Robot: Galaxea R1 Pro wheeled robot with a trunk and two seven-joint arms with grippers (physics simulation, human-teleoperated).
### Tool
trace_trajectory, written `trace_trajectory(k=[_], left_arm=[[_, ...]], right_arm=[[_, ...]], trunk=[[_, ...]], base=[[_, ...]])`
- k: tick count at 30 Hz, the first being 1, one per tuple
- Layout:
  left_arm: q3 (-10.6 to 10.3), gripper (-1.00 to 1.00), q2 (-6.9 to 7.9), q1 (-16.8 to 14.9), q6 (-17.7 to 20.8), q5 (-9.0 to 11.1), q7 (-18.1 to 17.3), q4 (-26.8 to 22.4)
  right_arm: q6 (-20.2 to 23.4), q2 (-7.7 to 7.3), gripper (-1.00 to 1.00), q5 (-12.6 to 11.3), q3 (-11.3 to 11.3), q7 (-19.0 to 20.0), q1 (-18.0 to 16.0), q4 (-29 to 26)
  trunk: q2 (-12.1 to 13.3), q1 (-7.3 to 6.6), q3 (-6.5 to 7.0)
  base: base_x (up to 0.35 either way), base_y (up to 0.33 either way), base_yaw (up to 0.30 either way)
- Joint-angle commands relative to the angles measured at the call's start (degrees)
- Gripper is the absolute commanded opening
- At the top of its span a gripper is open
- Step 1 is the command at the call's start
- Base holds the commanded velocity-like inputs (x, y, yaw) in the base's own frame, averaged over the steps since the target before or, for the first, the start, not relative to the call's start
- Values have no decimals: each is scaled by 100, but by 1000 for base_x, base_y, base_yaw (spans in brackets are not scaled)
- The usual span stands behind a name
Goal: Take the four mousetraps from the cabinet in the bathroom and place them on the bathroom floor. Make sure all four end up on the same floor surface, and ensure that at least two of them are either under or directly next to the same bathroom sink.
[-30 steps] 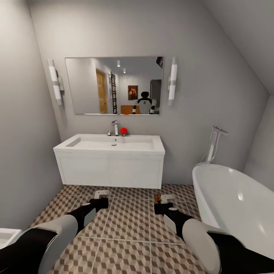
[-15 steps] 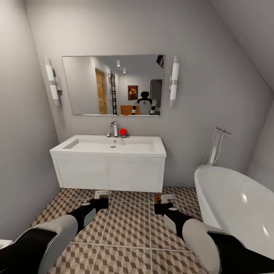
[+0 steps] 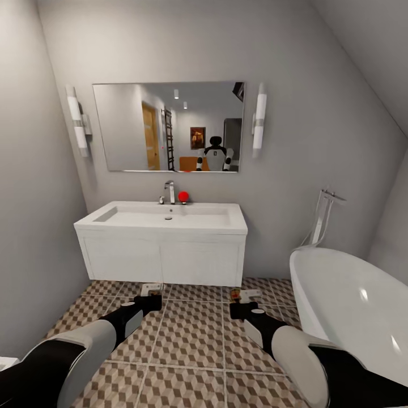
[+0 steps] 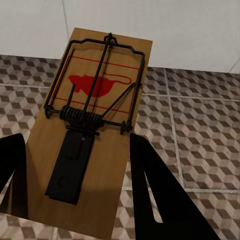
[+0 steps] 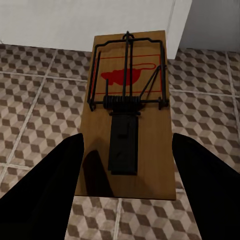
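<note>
Head view — each hand (image 3: 152, 296) grips a mousetrap (image 3: 151, 289) | pointing toward sink (image 3: 164, 217)

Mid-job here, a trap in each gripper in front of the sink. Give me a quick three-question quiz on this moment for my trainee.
1. True or false: the left gripper holds a mousetrap above the tiled floor.
2. What stands to the robot's right of the sink? A) a toilet B) a bathtub C) a wooden cabinet
3. Fill in: the small round thing beside the faucet is coloured ____.

Key:
1. True. The right gripper holds a second mousetrap the same way, both in front of the white vanity.
2. B
3. Red: the ball sits on the sink's back edge.
</note>
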Motion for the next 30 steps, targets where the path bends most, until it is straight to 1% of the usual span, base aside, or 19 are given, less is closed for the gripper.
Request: trace_trajectory(k=[1,7,13,18,24,30], left_arm=[[-49,-100,0,-4,-23,37,-7,10],[-51,-100,-51,-6,14,3,-16,4],[-53,-100,-28,-6,44,9,-59,5],[-56,-100,-61,-3,46,10,-71,4],[-57,-100,-148,1,47,10,-74,8],[-57,-100,-198,9,47,10,-69,4]], right_arm=[[-30,-3,-100,55,-48,-27,-8,17],[-78,-45,-100,40,-54,-27,49,17],[-95,-59,-100,33,-55,-27,77,17],[-95,-55,-100,32,-55,-27,81,17],[-93,-60,-100,32,-55,-28,80,17],[-95,-56,-100,35,-55,-27,79,17]], trunk=[[-4,0,-6],[-4,0,-6],[-4,0,-6],[-4,0,-6],[-4,0,-6],[-4,0,-6]], base=[[0,0,0],[0,0,0],[0,0,0],[0,0,0],[0,0,0],[0,0,0]])
